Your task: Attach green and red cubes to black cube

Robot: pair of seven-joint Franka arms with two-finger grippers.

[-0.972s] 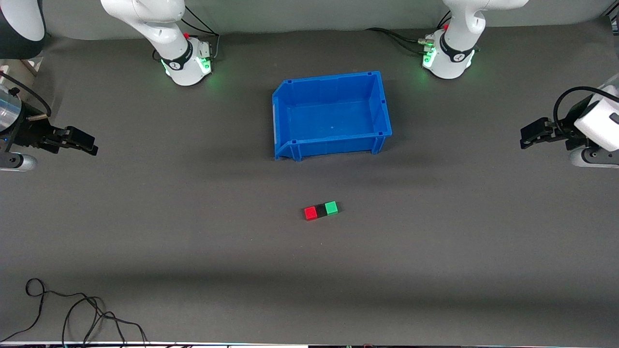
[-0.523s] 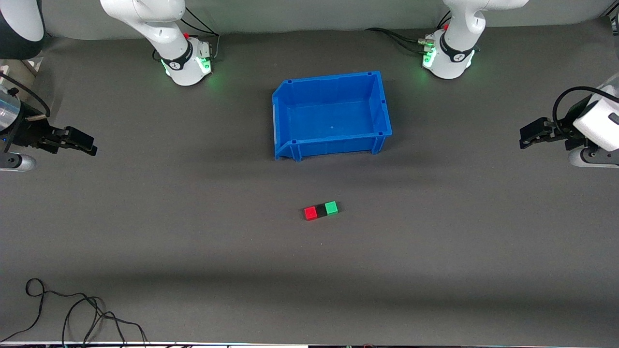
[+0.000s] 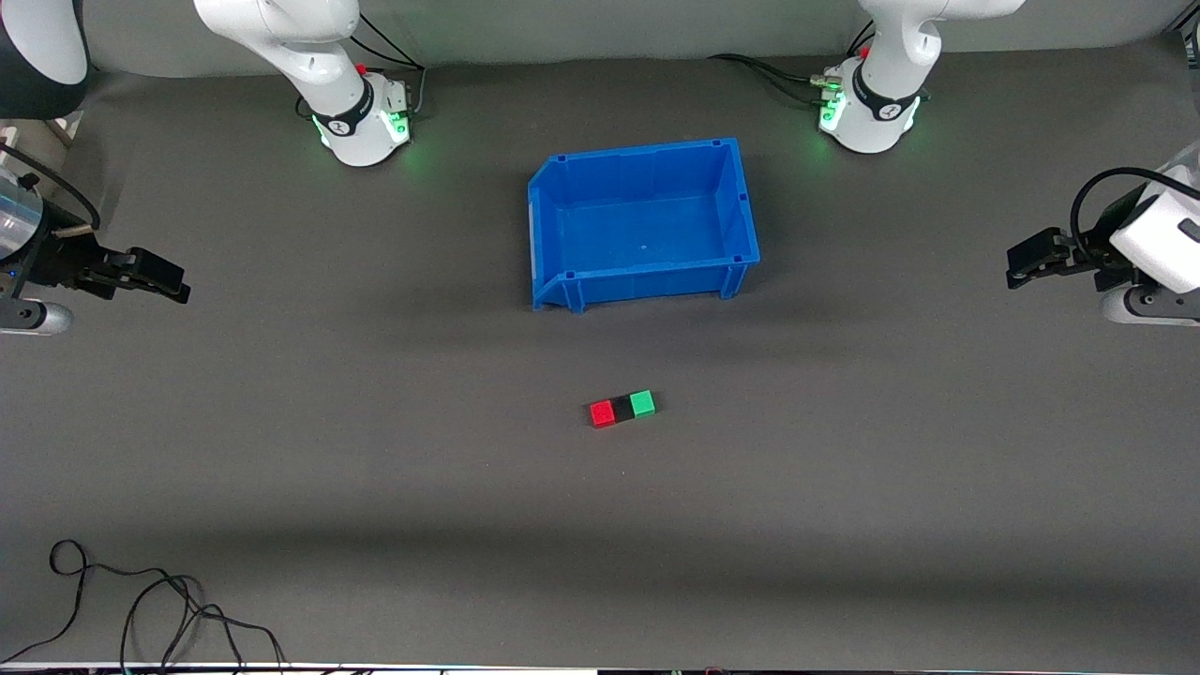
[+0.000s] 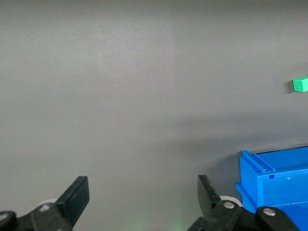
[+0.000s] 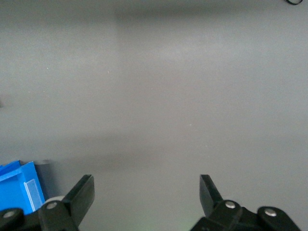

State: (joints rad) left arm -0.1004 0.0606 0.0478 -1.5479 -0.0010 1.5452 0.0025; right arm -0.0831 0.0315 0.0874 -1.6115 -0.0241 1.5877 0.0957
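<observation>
Sitting in a tight row on the surface (image 3: 375, 450), the red cube (image 3: 603, 413), black cube (image 3: 622, 409) and green cube (image 3: 642, 403) touch side by side, nearer the front camera than the blue bin (image 3: 562, 225). The left claw (image 3: 1024, 262) waits spread wide at its end of the surface; the right claw (image 3: 159, 278) waits likewise, spread and empty.

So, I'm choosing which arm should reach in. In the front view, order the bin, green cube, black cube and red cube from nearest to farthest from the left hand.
1. Bin, by the bases.
2. Green cube, the row's end toward the left hand.
3. Black cube, mid-row.
4. Red cube, the row's end toward the right arm.
</observation>
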